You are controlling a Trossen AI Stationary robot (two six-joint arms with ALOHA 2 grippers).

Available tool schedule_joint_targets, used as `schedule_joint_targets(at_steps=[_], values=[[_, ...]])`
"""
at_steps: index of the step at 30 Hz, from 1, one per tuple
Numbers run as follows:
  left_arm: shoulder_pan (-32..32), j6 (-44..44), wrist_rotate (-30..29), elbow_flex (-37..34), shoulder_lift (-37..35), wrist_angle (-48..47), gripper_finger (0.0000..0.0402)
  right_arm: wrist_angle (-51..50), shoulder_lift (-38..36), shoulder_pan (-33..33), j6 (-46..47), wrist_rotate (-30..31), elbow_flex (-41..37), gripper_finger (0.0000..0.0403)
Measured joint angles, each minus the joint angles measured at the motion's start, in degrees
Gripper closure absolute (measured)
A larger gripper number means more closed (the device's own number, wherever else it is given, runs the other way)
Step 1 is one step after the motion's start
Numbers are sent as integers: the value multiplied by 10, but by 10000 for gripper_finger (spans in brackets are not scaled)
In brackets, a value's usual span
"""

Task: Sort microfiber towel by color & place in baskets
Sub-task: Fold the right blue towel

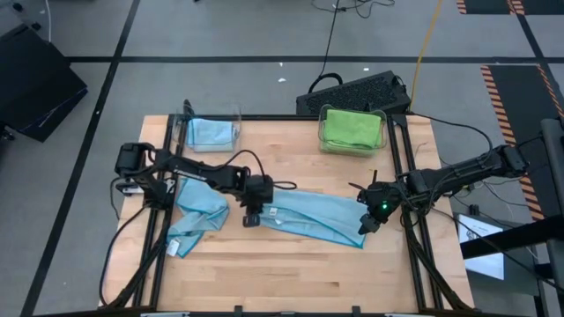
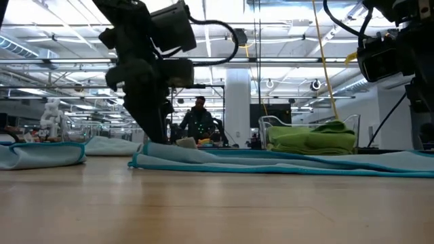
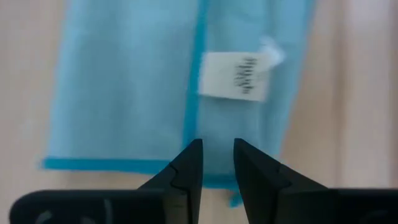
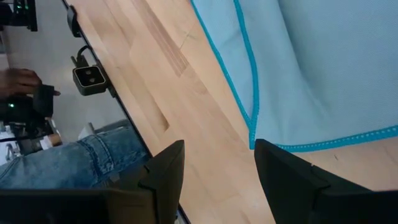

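Observation:
A light blue towel (image 1: pixel 313 216) lies spread flat across the table's middle, its white label (image 3: pixel 236 76) up. My left gripper (image 3: pixel 217 152) points steeply down over the towel's left end (image 1: pixel 264 211), open by a narrow gap with blue cloth showing through it. My right gripper (image 4: pixel 217 162) hovers partly open over the towel's near right corner (image 4: pixel 252 142). A second blue towel (image 1: pixel 198 211) lies crumpled at the left. The far left basket (image 1: pixel 211 132) holds a blue towel. The far right basket (image 1: pixel 352 130) holds a green towel (image 2: pixel 312 139). My left gripper comes down from above at the towel's left end (image 2: pixel 152 157), short of the label. I cannot tell whether its fingertips (image 3: pixel 194 152) touch the cloth; no cloth shows pinched between them. The towel lies flat on the table.
A black keyboard (image 1: pixel 352 88) lies beyond the far edge, behind the green basket. A person stands far behind the table (image 2: pixel 199 118), and a person in jeans (image 4: pixel 81 155) is at the table's side near my right arm. Bare wood shows along the near edge (image 1: pixel 291 273).

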Motion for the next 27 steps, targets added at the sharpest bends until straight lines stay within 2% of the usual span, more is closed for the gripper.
schedule_joint_targets(at_steps=[6, 11, 13, 16, 19, 23, 27], values=[[-41, -3, 23, 0, 0, -1, 311, 0, 0, 0, -1, -2, 0, 213], [-48, -41, 21, 1, -23, -3, 312, 0, 0, 0, 1, -2, 0, 213], [-41, -56, 9, 1, -38, -2, 312, 1, 0, 0, 1, -2, 0, 213], [-29, -81, -52, 2, -55, -1, 312, 2, 0, 0, 1, -2, 0, 213], [-17, -137, -93, -1, -56, -22, 312, 2, 0, 0, 0, -2, 0, 213], [-16, -240, -62, -34, -55, -27, 312, 3, 0, 1, 7, -3, 0, 213], [-56, -284, -52, -65, -61, -29, 312, 5, 0, 2, 14, -1, 0, 213]])
